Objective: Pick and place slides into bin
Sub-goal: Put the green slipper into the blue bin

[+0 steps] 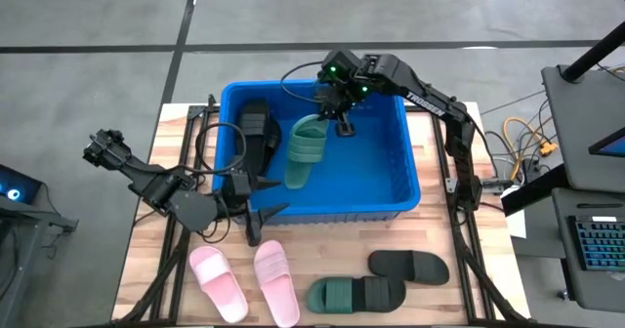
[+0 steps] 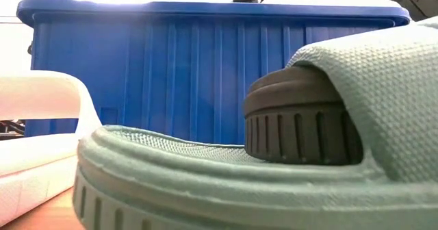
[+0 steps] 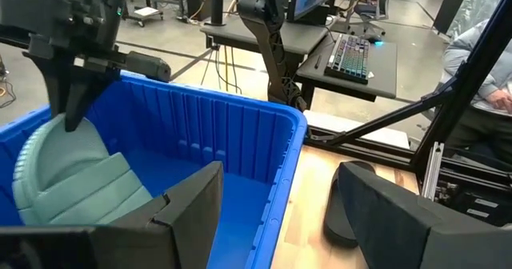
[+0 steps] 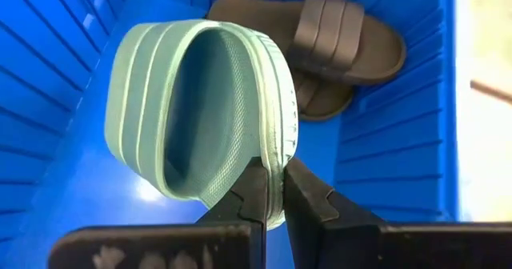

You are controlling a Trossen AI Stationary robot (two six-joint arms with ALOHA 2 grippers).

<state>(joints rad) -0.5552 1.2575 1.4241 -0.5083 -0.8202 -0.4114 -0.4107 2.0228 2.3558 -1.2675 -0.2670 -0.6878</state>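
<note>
High view shows the right gripper (image 1: 342,113), jaws pinched on the edge of a dark green rubber slide (image 1: 305,150) hanging lengthwise down-frame over the large blue plastic bin (image 1: 415,186) at centre, while the left gripper (image 1: 266,199) waits wide-jawed at the bin's lower-left rim.

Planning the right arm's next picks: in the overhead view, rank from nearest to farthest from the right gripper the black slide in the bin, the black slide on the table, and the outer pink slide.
From the right gripper, over the bin:
1. Black slide in the bin, left side.
2. Black slide on the table, front right.
3. Outer pink slide, front left.

Two slides (image 1: 283,143) in bin (image 1: 410,186)
</note>
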